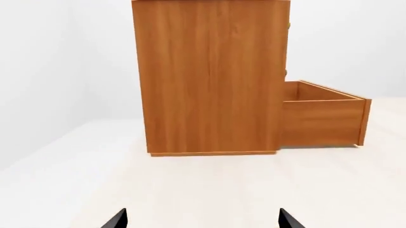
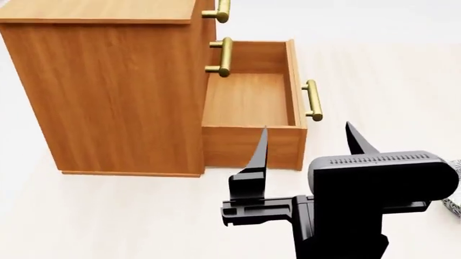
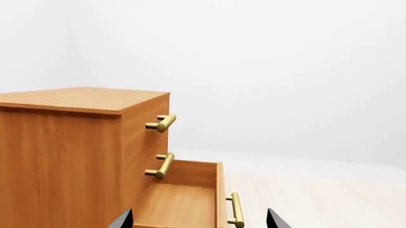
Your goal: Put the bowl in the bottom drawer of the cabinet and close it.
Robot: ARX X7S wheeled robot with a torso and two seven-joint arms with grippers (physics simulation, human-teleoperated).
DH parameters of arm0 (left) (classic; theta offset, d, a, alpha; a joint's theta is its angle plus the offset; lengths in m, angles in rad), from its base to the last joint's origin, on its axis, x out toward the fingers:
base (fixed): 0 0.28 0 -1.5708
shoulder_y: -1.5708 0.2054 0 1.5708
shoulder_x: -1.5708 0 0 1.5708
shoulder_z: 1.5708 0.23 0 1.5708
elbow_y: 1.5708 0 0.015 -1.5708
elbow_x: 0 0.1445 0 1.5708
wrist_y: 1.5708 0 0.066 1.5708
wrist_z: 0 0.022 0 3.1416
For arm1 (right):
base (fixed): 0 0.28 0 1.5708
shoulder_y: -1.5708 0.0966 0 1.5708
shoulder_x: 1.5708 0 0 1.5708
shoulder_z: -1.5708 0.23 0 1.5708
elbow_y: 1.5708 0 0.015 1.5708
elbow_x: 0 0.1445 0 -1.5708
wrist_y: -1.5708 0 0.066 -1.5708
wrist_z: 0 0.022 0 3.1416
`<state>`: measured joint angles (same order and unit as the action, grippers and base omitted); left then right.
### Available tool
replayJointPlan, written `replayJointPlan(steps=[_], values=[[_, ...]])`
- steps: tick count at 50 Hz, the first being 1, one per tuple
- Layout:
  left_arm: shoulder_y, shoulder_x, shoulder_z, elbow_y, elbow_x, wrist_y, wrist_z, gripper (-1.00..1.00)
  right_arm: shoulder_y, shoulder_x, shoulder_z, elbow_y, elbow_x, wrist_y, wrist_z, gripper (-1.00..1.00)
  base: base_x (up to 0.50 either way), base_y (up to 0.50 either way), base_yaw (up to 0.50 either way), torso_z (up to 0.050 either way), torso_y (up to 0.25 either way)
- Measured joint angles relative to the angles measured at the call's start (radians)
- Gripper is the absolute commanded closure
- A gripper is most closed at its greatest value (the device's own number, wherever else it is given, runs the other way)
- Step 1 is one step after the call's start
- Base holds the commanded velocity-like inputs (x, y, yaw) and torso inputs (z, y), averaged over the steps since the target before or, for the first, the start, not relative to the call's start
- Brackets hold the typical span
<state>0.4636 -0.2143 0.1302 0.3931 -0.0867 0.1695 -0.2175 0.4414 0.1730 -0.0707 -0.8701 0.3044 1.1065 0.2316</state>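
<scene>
The orange-brown cabinet (image 2: 115,91) stands on the pale floor, and I also see its side (image 1: 209,76) and its corner (image 3: 63,156). Its bottom drawer (image 2: 223,145) is pulled fully out and holds nothing. The drawer (image 1: 323,121) juts to the side in the left wrist view, and in the right wrist view the drawer (image 3: 178,204) lies ahead. My right gripper (image 2: 306,128) hangs open and empty well short of the drawer. My left gripper (image 1: 201,213) is open and empty, well back from the cabinet. A sliver of the patterned bowl (image 2: 454,202) shows at the head view's right edge.
Two upper drawers are shut, with brass handles (image 2: 224,56) sticking out over the open drawer. The bottom drawer's brass handle (image 2: 312,100) faces right. Bare pale floor (image 2: 108,216) spreads round the cabinet, and white walls (image 3: 285,71) stand behind it.
</scene>
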Motion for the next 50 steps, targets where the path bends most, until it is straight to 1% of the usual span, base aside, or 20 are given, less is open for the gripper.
replayJointPlan(steps=[50], values=[[-0.004,-0.04,0.033,0.003,-0.02,0.004,-0.044,-1.0,0.008,0.021,-0.006,0.024,0.04,-0.01,0.021,-1.0,0.5,0.0,0.0,0.0,0.0]])
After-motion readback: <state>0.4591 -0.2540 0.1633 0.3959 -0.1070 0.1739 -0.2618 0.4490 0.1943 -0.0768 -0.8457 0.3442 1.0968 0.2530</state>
